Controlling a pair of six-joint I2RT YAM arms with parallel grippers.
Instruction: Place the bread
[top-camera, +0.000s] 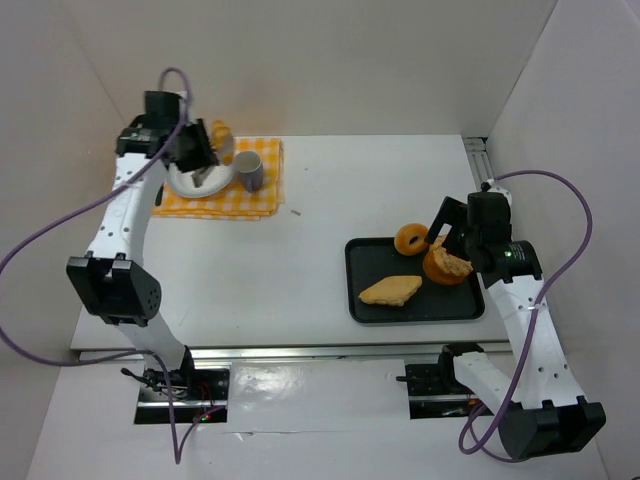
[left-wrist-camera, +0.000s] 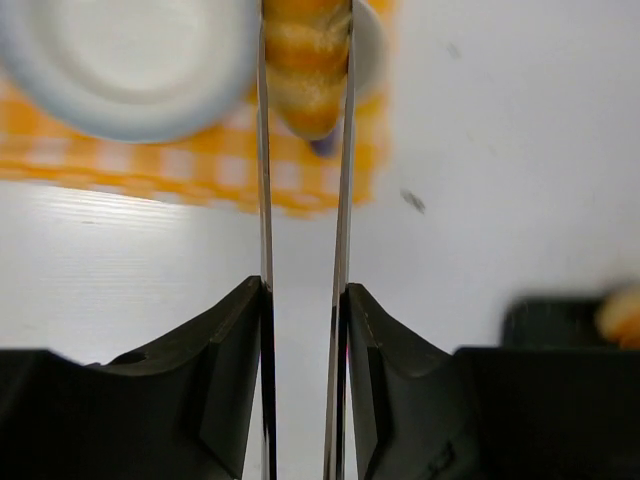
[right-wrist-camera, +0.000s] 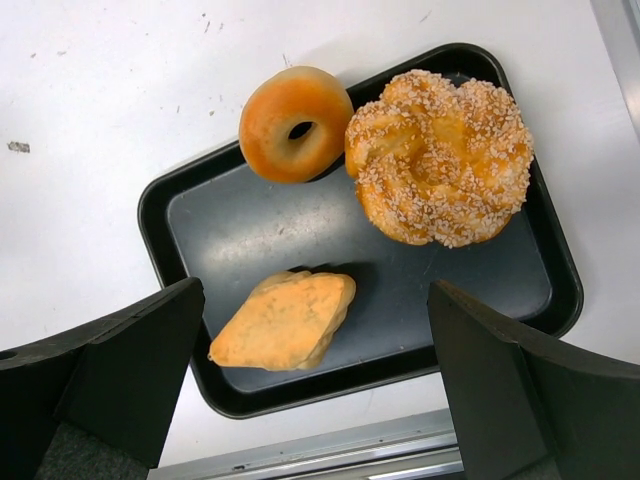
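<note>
At the far left corner of the white tabletop (top-camera: 320, 250), a yellow-and-white checked cloth (left-wrist-camera: 150, 165) carries a glossy round white plate (left-wrist-camera: 130, 60) and a grey-blue mug (top-camera: 248, 172). The left gripper (top-camera: 214, 143) has its thin flat jaws clenched on a golden ridged bread roll (left-wrist-camera: 305, 60) between plate and mug. Near the right edge, the right gripper (right-wrist-camera: 312, 300) hangs with jaws released over a black rectangular tray (right-wrist-camera: 230, 230) holding a smooth ring doughnut (right-wrist-camera: 270, 135), a sugar-crusted twisted bun (right-wrist-camera: 440, 160) and a flat diamond-shaped pastry (right-wrist-camera: 285, 320).

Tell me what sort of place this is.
Probably a robotics lab cell staged as a breakfast setting: bare white walls boxing in the table, a black tray of pastries, and a checkered cloth under a plate and mug.
</note>
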